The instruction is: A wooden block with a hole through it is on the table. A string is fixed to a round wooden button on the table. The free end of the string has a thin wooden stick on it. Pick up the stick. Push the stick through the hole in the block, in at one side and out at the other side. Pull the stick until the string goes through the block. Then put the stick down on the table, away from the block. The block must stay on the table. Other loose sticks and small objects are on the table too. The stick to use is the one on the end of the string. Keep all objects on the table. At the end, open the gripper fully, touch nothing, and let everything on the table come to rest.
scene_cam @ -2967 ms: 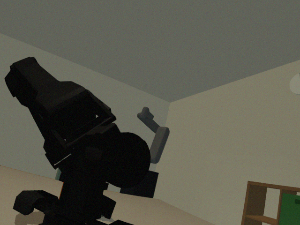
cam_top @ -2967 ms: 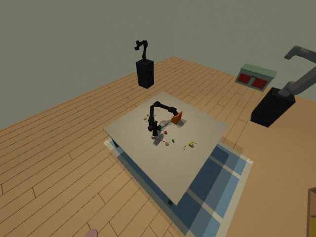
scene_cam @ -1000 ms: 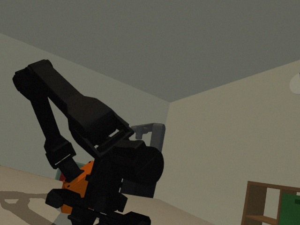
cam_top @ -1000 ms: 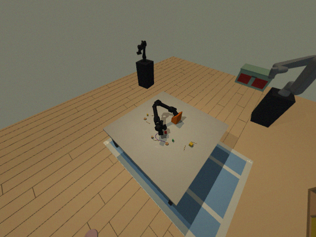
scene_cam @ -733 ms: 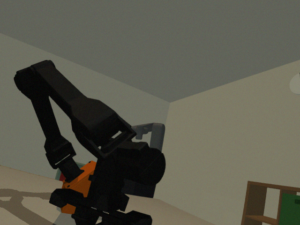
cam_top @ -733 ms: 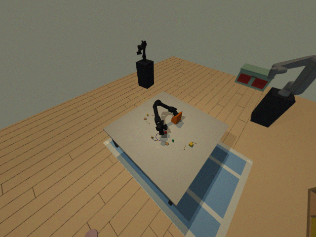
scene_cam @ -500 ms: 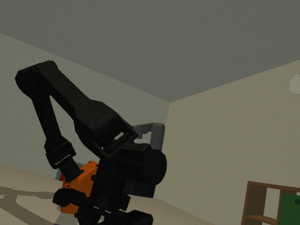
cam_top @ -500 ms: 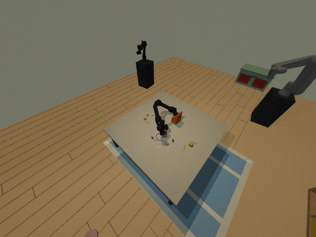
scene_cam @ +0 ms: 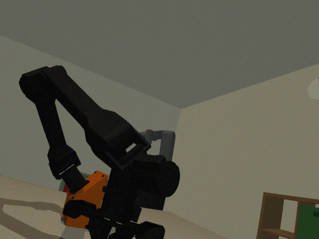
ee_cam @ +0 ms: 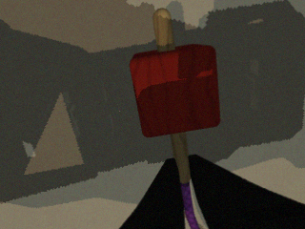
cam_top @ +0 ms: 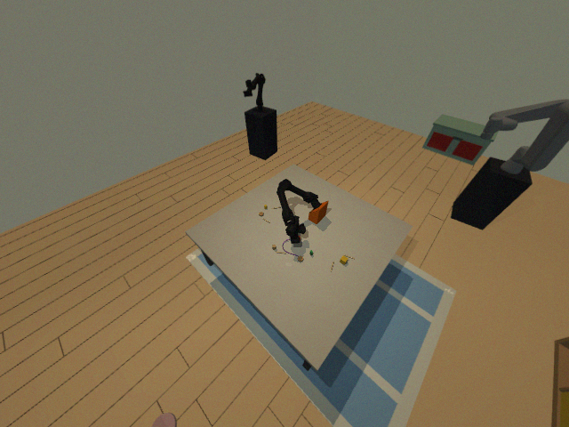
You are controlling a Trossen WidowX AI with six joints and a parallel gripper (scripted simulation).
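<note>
A robotics lab set up in a plain room: a square grey desk point(cam_top: 348, 276) stands on a blue checked rug point(cam_top: 404, 331) over light wooden plank flooring point(cam_top: 92, 257), with two other robot arms mounted on black box pedestals point(cam_top: 261, 131) point(cam_top: 486, 193) and bare pale walls point(scene_cam: 244, 144).
</note>
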